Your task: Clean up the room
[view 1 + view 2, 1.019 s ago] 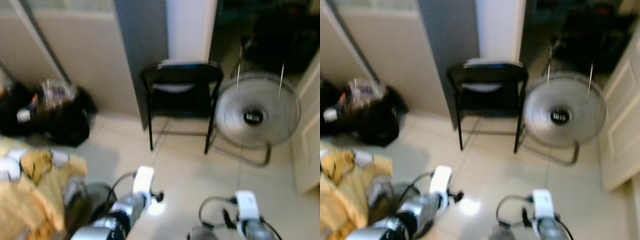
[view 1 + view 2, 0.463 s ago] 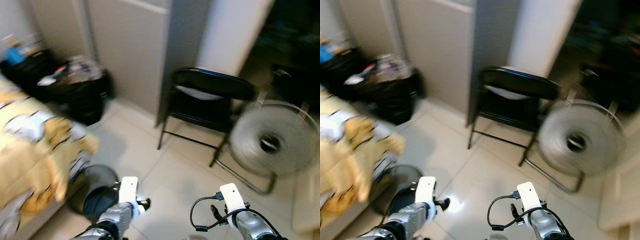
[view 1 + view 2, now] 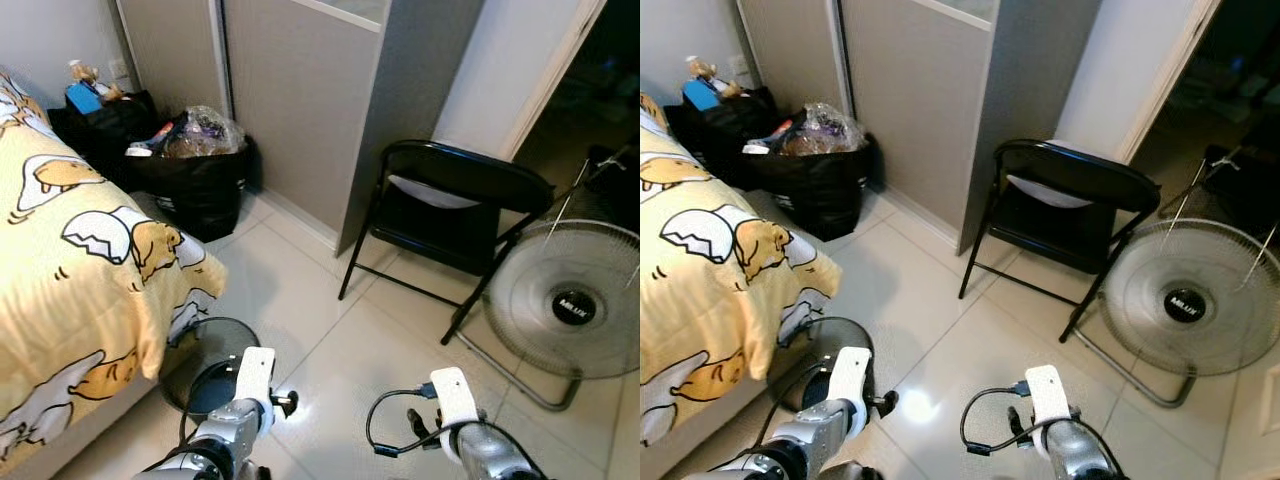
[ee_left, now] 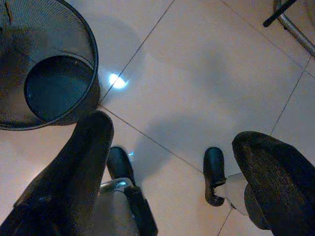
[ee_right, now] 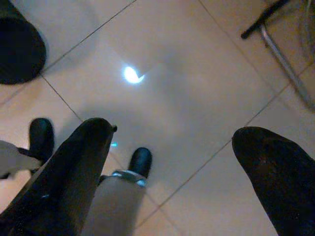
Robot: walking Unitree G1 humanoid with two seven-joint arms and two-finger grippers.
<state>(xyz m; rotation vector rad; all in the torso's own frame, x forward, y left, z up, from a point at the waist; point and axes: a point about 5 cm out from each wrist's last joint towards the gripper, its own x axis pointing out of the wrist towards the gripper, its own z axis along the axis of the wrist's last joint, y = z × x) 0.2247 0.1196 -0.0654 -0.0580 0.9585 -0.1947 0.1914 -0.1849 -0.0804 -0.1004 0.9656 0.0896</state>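
Note:
A black wire-mesh waste bin (image 3: 206,362) stands on the tiled floor beside the bed; the left wrist view shows it (image 4: 47,73) holding nothing I can make out. A stuffed black trash bag (image 3: 196,175) sits against the wall by the sliding door. My left gripper (image 4: 172,130) hangs open over bare tiles close to the bin, nothing between its fingers. My right gripper (image 5: 173,130) is open too, above bare floor. Both arms are low at the front, left arm (image 3: 238,425) and right arm (image 3: 465,440).
A bed with a yellow duck cover (image 3: 70,270) is on the left. A black folding chair (image 3: 450,200) and a floor fan (image 3: 570,305) stand ahead to the right. A black bag with small items (image 3: 100,115) is in the far corner. My feet (image 4: 214,169) are below.
The whole view has swung left and sharpened: bed, bin and trash bag now sit further in, chair and fan further right. Both arms stay low with open fingers.

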